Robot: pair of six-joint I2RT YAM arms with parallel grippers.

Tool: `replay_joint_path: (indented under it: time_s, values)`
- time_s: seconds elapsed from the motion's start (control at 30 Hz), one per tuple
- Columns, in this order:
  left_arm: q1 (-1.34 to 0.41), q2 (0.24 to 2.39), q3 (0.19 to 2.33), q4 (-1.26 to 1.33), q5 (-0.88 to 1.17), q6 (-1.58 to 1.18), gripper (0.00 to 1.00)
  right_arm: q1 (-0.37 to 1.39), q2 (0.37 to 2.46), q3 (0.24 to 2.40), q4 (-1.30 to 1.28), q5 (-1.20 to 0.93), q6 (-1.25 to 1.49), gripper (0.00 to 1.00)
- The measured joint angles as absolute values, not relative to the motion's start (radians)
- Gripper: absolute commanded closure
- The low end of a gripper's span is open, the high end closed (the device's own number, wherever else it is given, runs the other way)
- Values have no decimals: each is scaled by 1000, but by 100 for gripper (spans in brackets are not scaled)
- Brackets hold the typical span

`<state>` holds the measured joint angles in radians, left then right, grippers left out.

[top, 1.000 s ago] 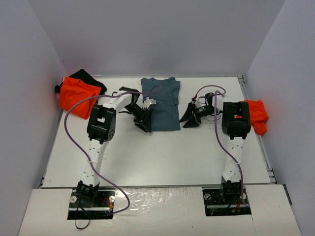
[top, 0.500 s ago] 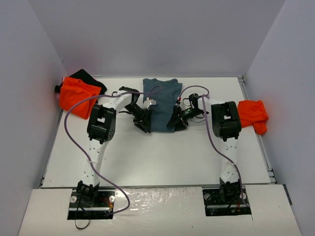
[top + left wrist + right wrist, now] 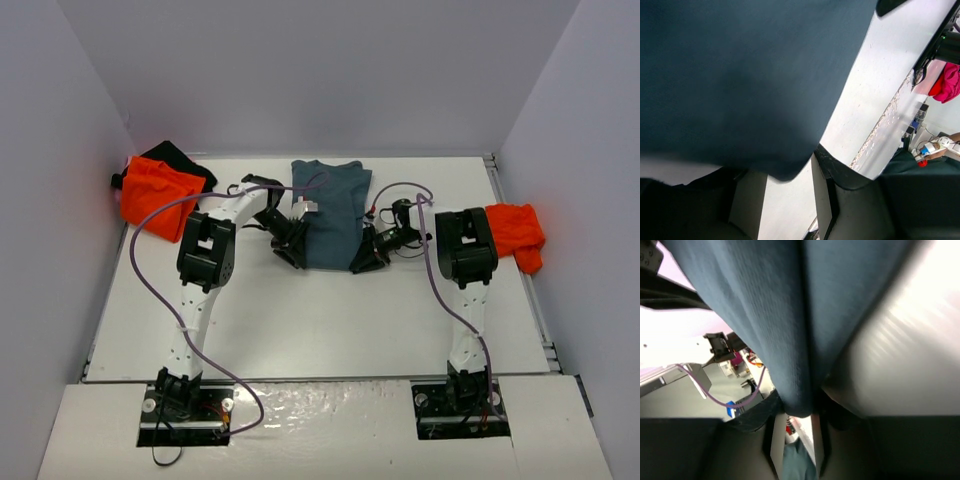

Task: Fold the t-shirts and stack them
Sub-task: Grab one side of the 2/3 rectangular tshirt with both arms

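– Trouble, if any, starts where?
– At the near hem of the slate-blue t-shirt. It lies lengthwise on the far middle of the table, seemingly with its sides turned in. The right gripper has its fingers drawn narrow on a bunched fold at the near right corner. The left gripper sits at the near left corner with its fingers spread. The cloth's corner reaches only their mouth, and white table shows between them.
– So the two holds are uneven?
– I judge so. If the right lifts while the left has no hold, the hem would rise on one side, skew, and the fold could fall open. A pinch that catches only one layer would do the same.
– What else is around?
– The left orange t-shirt is crumpled in the far left corner, against the black t-shirt. The right orange t-shirt is crumpled at the right edge, just beside the right arm. None of the three is folded.
– Anything in the way?
– A purple cable loops near the shirt's right edge by the right wrist and might drag the cloth. Nothing else lies on the shirt.
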<state>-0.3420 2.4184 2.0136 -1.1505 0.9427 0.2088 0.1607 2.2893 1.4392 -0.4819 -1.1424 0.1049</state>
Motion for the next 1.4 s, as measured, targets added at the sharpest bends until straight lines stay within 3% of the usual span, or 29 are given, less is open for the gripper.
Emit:
replay_joint_path:
  time_s: [0.07,0.27,0.33,0.4,0.57,0.63,0.7,0.73,0.8,0.97,1.4]
  values:
    - [-341,2418,2014,-1151,943,209,66,139,2286,1430,-485,-1142,85,100]
    - [-341,2418,2014,-1151,943,217,66,117,2285,1427,-499,-1141,61,100]
    - [-341,2418,2014,-1151,943,222,86,117,2285,1427,-499,-1141,60,100]
    - [-341,2418,2014,-1152,945,225,99,117,2285,1427,-502,-1141,56,100]
    - [-341,2418,2014,-1152,951,231,100,117,2285,1426,-519,-1142,23,100]
    - [-341,2418,2014,-1153,954,231,96,117,2283,1424,-524,-1142,9,100]
    - [-341,2419,2014,-1153,956,231,80,118,2281,1421,-529,-1142,0,100]
    - [-341,2419,2014,-1154,957,231,79,118,2281,1421,-531,-1142,-3,100]
    - [-341,2420,2017,-1159,957,235,61,118,2281,1421,-534,-1142,-7,100]
    - [-341,2419,2002,-1154,952,238,50,121,2281,1421,-539,-1142,-14,100]
    - [-357,2418,1988,-1169,975,223,49,135,2278,1421,-549,-1138,-27,100]
